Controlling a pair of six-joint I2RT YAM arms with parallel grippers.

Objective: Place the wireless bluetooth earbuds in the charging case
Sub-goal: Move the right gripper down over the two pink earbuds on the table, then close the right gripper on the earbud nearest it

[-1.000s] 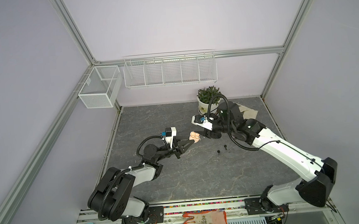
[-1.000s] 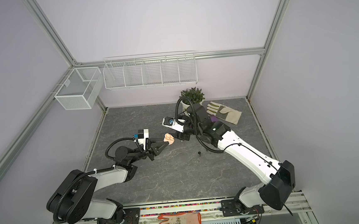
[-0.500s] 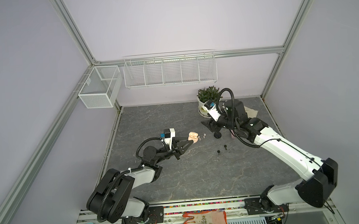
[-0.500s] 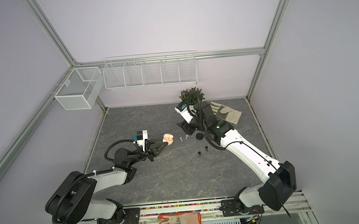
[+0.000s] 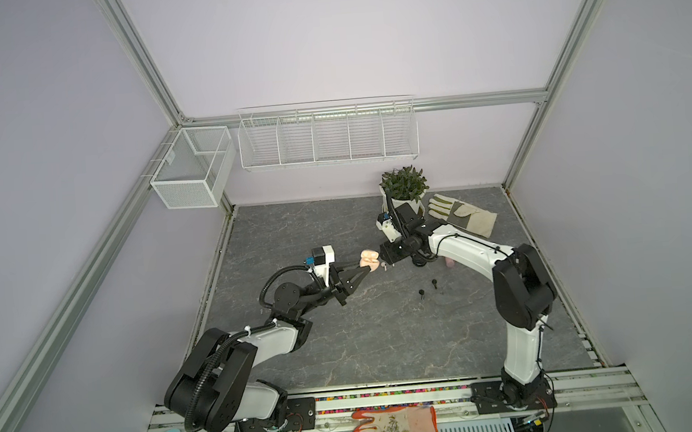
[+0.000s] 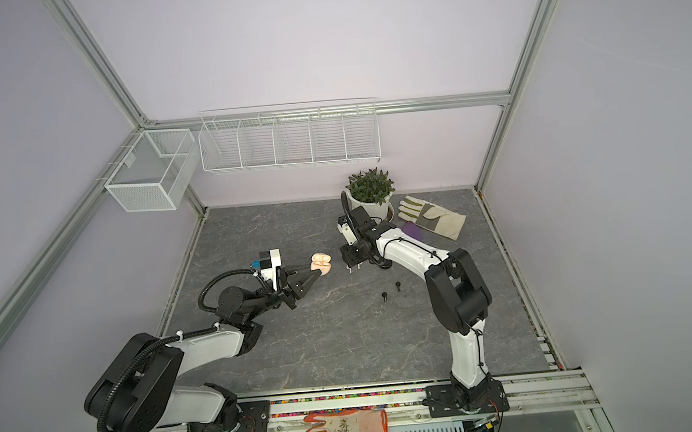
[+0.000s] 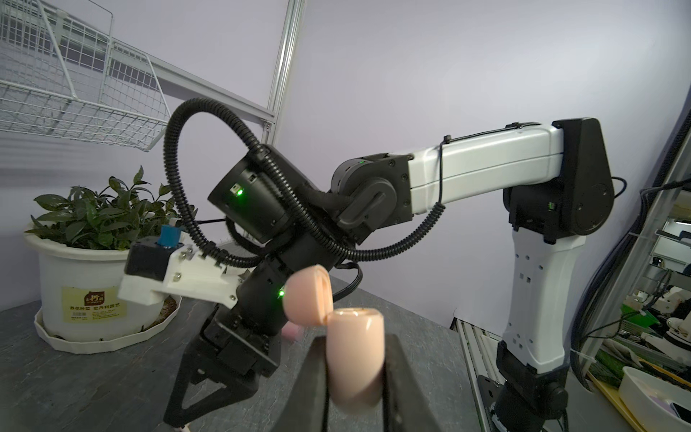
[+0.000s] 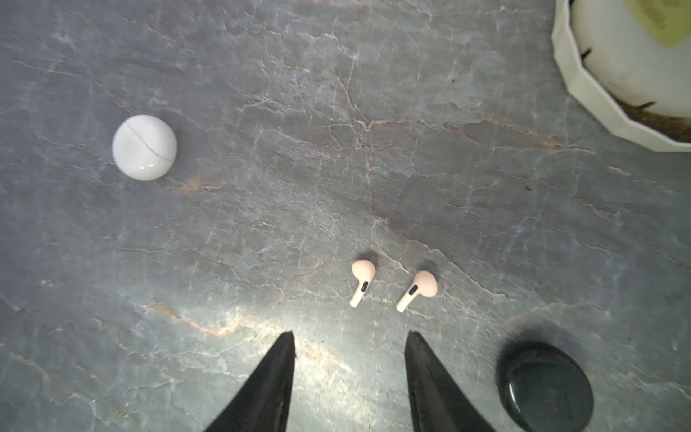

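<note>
My left gripper (image 7: 355,389) is shut on a peach charging case (image 7: 355,355), held above the table with its lid (image 7: 308,295) hinged open; both top views show the case (image 5: 368,259) (image 6: 321,263). Two peach earbuds (image 8: 362,280) (image 8: 417,290) lie side by side on the grey table, stems toward my right gripper (image 8: 349,336). That gripper hangs open just short of them, pointing down, with nothing between its fingers. In a top view it (image 5: 386,261) sits right of the held case. Two black earbuds (image 5: 422,293) (image 5: 434,282) lie nearer the front.
A closed white round case (image 8: 144,147) and a black case (image 8: 544,385) lie on the table either side of my right gripper. A potted plant (image 5: 402,186) and a work glove (image 5: 461,215) sit at the back right. Wire baskets (image 5: 326,137) hang on the back wall.
My right gripper has drawn away from the held case and come down over the two peach earbuds, its jaws narrower than before. The left gripper has kept the case almost still.
</note>
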